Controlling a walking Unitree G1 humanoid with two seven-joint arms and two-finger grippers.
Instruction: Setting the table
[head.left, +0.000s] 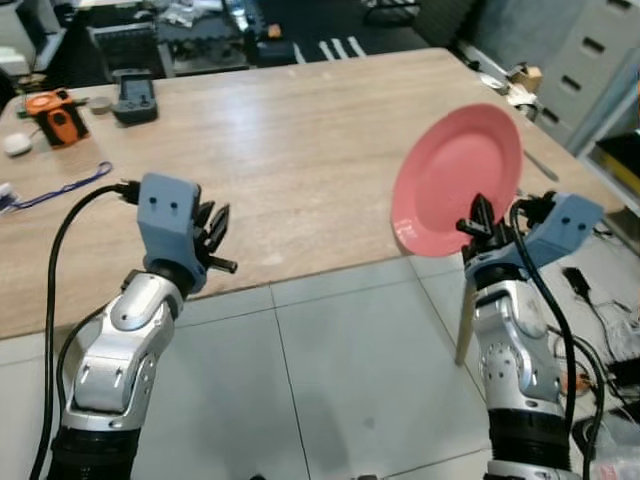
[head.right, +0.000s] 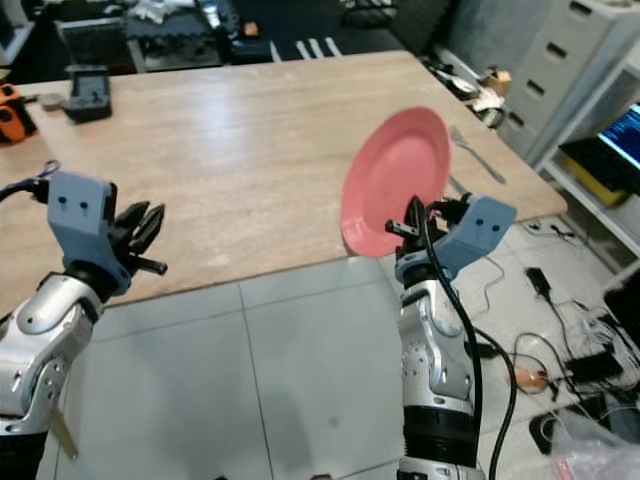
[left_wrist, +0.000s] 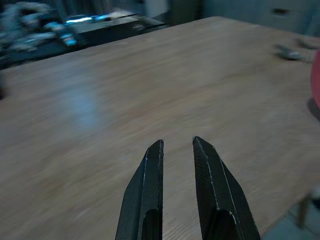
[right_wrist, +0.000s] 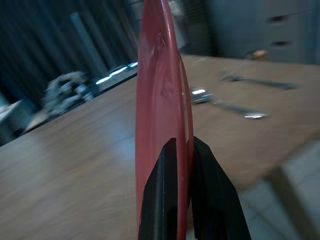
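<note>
A pink plate (head.left: 455, 180) stands nearly on edge over the near right edge of the wooden table (head.left: 280, 150). My right gripper (head.left: 482, 215) is shut on its lower rim, and in the right wrist view the rim of the plate (right_wrist: 160, 100) runs up between the two black fingers (right_wrist: 162, 200). My left gripper (head.left: 215, 235) hovers at the table's near edge on the left, open by a narrow gap with nothing in it, and points across the bare tabletop (left_wrist: 150, 90). A fork (head.right: 478, 152) and a spoon (right_wrist: 235, 109) lie on the table's right side beyond the plate.
At the far left of the table are an orange tool (head.left: 55, 115), a dark device (head.left: 135, 97) and a blue cord (head.left: 65, 187). A grey drawer cabinet (head.left: 600, 50) stands to the right. Cables (head.right: 540, 360) litter the tiled floor near the table leg (head.left: 466, 320).
</note>
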